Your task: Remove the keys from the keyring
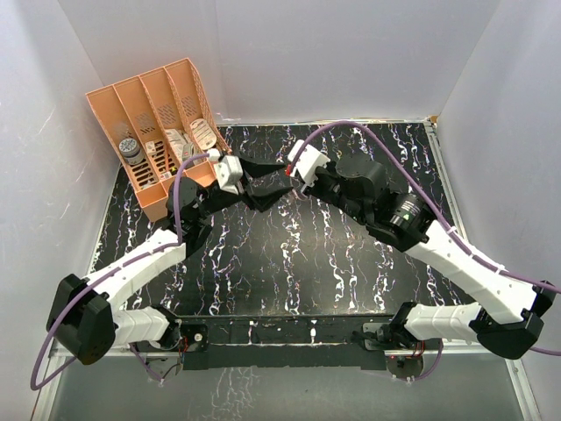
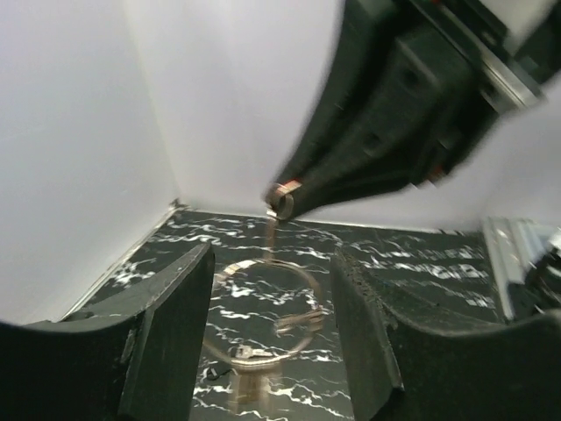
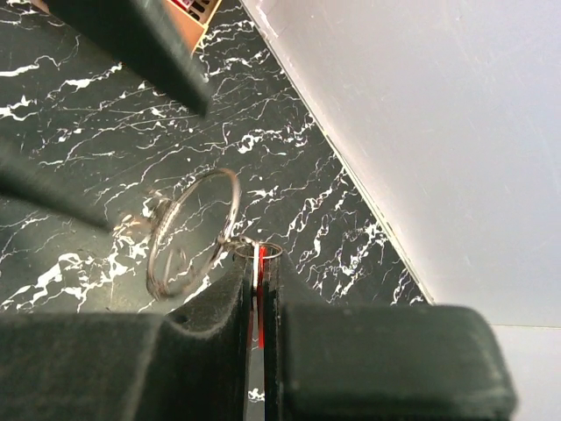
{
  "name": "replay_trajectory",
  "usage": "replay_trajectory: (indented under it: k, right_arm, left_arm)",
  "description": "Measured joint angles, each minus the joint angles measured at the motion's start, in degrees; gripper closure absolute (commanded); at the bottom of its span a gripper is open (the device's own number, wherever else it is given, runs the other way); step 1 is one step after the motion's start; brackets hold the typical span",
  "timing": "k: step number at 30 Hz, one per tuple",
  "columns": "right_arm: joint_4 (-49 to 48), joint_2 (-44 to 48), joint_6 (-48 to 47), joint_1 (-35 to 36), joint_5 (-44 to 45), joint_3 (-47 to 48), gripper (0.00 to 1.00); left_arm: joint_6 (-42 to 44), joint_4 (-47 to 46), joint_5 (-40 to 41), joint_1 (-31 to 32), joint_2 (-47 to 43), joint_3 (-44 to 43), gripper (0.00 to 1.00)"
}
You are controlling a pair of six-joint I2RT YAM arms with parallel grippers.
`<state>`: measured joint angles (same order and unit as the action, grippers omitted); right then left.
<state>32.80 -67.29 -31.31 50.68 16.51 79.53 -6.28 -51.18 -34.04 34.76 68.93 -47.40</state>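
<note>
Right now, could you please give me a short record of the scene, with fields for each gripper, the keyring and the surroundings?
right gripper: shut on the red key
keyring: hangs from the red key, above the table
left gripper: open, the keyring ahead of its fingertips; contact unclear
organizer: orange, at the far left corner

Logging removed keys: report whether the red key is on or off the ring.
On. Right wrist view: the red key, pinched in the right fingers, joins the ring through a small link at its tip.
</note>
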Motion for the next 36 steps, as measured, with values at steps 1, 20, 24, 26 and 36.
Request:
replay_trajectory:
  k: [1, 20, 24, 26, 36]
  right_arm:
    - [0.02, 0.28, -0.17, 0.02, -0.26, 0.07, 1.00]
    - [0.11, 5.11, -0.61, 0.13, -8.98, 0.31, 1.00]
    - [0.20, 5.20, -0.92, 0.13, -10.12, 0.31, 1.00]
    - [0.22, 5.44, -1.16, 0.13, -10.58, 0.31, 1.00]
    - [0.20, 7.19, -1.73, 0.13, -12.44, 0.31, 1.00]
  left_arm:
    - [0.17, -1.60, -2.54, 0.00, 0.42, 0.61, 0.45]
    - [1.86, -8.39, -13.33, -0.31, 4.09, -0.76, 0.48]
    - [0.42, -10.10, -12.72, -1.44, 5.33, -1.81, 0.53]
    - [-0.96, -11.50, -12.72, -2.25, 6.14, -2.16, 0.57]
    - [-27.19, -33.97, -20.39, -10.29, 20.79, -8.87, 0.63]
